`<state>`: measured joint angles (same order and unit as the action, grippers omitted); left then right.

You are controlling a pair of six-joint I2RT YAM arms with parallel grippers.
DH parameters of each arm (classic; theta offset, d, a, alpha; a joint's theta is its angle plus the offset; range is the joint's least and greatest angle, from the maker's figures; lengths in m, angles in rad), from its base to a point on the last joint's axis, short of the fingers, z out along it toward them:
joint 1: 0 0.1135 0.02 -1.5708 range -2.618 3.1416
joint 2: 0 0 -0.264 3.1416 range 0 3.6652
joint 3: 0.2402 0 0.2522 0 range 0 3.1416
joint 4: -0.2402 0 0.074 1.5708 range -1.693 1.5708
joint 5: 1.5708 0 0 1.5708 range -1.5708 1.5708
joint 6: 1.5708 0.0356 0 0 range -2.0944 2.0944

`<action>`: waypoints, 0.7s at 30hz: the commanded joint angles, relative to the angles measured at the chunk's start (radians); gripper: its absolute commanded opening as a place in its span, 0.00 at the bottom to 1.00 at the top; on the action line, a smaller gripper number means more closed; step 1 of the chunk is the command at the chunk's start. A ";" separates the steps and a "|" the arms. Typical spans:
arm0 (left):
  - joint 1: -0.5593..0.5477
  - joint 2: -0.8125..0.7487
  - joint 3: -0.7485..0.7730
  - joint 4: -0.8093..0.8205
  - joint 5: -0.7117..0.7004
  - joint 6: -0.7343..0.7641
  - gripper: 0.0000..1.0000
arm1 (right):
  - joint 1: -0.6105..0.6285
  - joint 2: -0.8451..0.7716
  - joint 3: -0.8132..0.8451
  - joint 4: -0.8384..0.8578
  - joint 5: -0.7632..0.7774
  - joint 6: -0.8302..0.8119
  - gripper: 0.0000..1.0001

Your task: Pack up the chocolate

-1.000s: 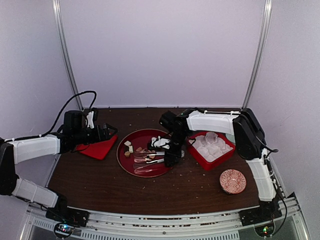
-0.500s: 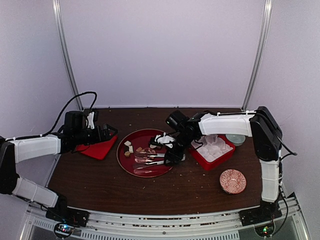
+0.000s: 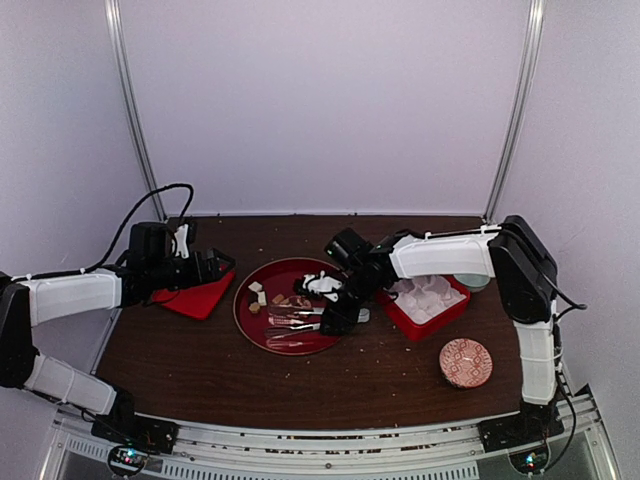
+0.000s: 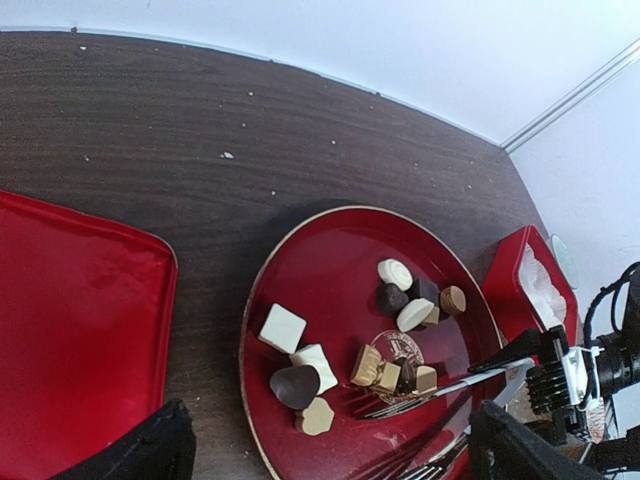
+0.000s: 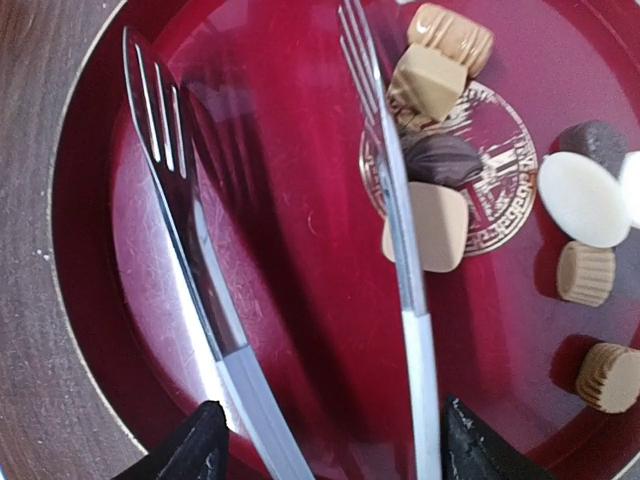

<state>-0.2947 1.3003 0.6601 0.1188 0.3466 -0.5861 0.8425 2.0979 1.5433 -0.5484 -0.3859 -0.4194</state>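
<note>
Several pieces of chocolate in dark brown, tan and cream lie on a round red plate, also seen as chocolate from above. My right gripper is part open, holding metal tongs with fork-like tips. The tongs stand spread low over the plate. Their right tip lies against a dark chocolate and a tan one; nothing sits between the tips. My left gripper hangs open and empty, left of the plate, above a red lid.
A red box with crinkled white paper cups stands right of the plate. A patterned dish sits nearer the front right, and a pale bowl behind the box. Crumbs dot the dark wooden table.
The right arm's elbow has swung back to the right, uncovering the red box and the pale bowl, while its tongs stay over the plate. The left arm has not moved.
</note>
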 commanded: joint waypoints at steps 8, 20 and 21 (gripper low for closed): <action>-0.004 0.004 -0.010 0.036 -0.006 -0.020 0.98 | 0.015 0.016 -0.038 0.083 0.071 0.055 0.58; -0.004 0.007 -0.001 0.017 -0.010 -0.022 0.98 | 0.032 -0.046 -0.174 0.266 0.078 0.306 0.45; -0.004 0.008 0.001 0.015 -0.010 -0.022 0.98 | 0.038 -0.049 -0.181 0.272 0.087 0.327 0.45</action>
<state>-0.2947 1.3003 0.6601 0.1181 0.3439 -0.6033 0.8528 2.0819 1.4002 -0.3233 -0.3233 -0.2157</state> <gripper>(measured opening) 0.977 0.454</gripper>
